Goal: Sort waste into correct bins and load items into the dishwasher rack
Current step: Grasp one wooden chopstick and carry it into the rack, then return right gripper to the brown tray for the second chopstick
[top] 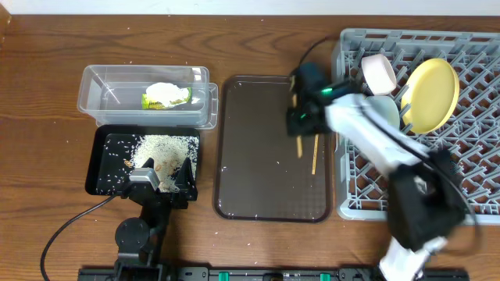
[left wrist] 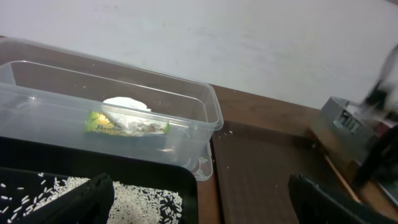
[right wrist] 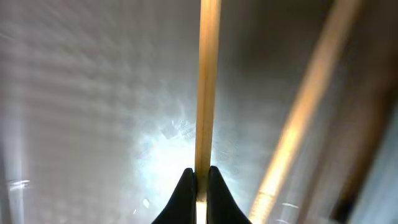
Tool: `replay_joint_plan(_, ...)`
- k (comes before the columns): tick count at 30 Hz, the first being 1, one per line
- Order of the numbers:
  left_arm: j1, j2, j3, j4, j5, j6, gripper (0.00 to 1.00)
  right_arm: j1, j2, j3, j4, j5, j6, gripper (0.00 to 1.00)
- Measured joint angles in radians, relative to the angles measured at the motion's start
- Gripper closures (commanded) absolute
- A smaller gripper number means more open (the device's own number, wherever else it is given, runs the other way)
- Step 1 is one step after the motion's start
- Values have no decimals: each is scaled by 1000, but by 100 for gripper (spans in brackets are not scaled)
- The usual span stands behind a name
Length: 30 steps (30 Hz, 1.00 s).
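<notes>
One chopstick (right wrist: 207,81) is pinched between the shut jaws of the right gripper (right wrist: 199,180), at the right side of the brown tray (top: 258,179). The second chopstick (right wrist: 305,106) lies just to its right. The plate (top: 430,95) stands in the rack (top: 469,156). The left gripper (left wrist: 205,205) hangs wide open, holding nothing, over the rice (top: 164,146) in the black bin (top: 105,168).

Non-task stuff: dark brown flat tray (top: 258,168) sits mid-bench, rounded corners, raised lip, glossy. Brown wood-grain bench (top: 234,39) under everything, grain running left-right. Left wrist view: same tray (left wrist: 267,174) lying flat, a strip of bench (left wrist: 261,106) behind it, then a plain white wall (left wrist: 249,37). Right wrist view: tray surface (right wrist: 81,93) close up, blurred, bright glare patch near centre.
</notes>
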Motion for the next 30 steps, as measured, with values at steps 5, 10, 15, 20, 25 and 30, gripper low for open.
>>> replay_joint_plan(5,0,0,0,0,0,0,8,-151,-225,33,2,-3,-139,99)
replay_joint_plan(10,0,0,0,0,0,0,8,-261,-241,42,-30,4,-212,99)
replay_joint_plan(15,0,0,0,0,0,0,8,-270,-145,27,-82,37,-257,71)
replay_joint_plan(20,0,0,0,0,0,0,8,-265,-117,11,-115,101,-236,66)
replay_joint_plan(25,0,0,0,0,0,0,8,-171,-167,11,-108,70,-233,59)
replay_joint_plan(30,0,0,0,0,0,0,8,-7,-177,8,-109,74,-200,54)
